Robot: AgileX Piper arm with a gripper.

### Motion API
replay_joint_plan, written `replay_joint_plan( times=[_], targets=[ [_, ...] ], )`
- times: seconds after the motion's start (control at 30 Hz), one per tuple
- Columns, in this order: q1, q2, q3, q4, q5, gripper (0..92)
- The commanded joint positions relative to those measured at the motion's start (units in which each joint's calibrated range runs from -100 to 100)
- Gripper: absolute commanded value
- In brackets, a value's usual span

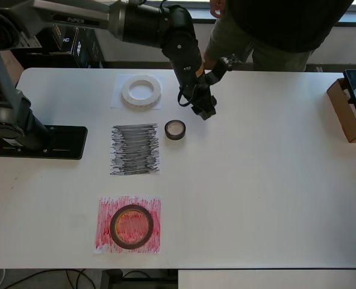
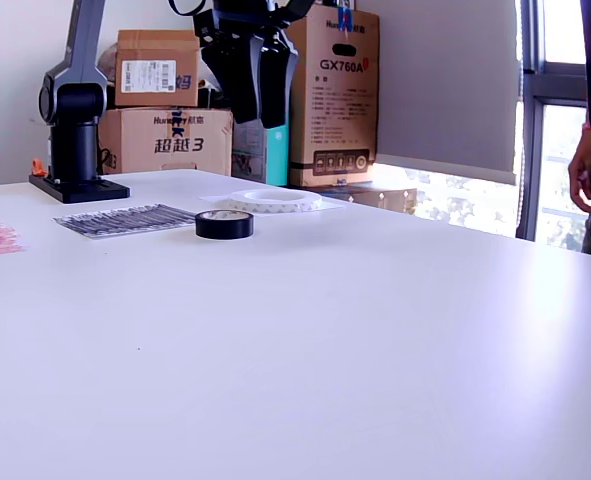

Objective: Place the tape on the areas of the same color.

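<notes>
Black roll (image 1: 175, 129) beside black sheet (image 1: 135, 149)

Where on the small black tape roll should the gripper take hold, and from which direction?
Across the ring wall of the small black tape roll, coming from above. It lies flat on the table with its hole up, just beside the black scribbled sheet, so one finger could drop inside, one outside. The gripper hangs nearby.

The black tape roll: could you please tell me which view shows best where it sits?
The overhead view: the black tape roll lies on bare table beside the black sheet, not on it. The exterior view shows the roll only side-on.
</notes>
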Motion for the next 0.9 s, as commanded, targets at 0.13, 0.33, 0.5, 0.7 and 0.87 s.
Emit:
replay_joint_plan(
  times=[0.13,0.33,0.5,0.7,0.87],
  targets=[
    [0.08,-7.26,25.54,-8.99,-1.05,59.7],
    [0.16,-3.15,28.44,-14.76,-1.13,59.7],
    [0.4,-0.25,27.26,-14.85,-1.05,59.7],
    [0.95,0.87,24.54,-16.12,-0.64,59.7],
    [0.64,-0.34,19.81,-15.86,-0.4,59.7]
  ],
)
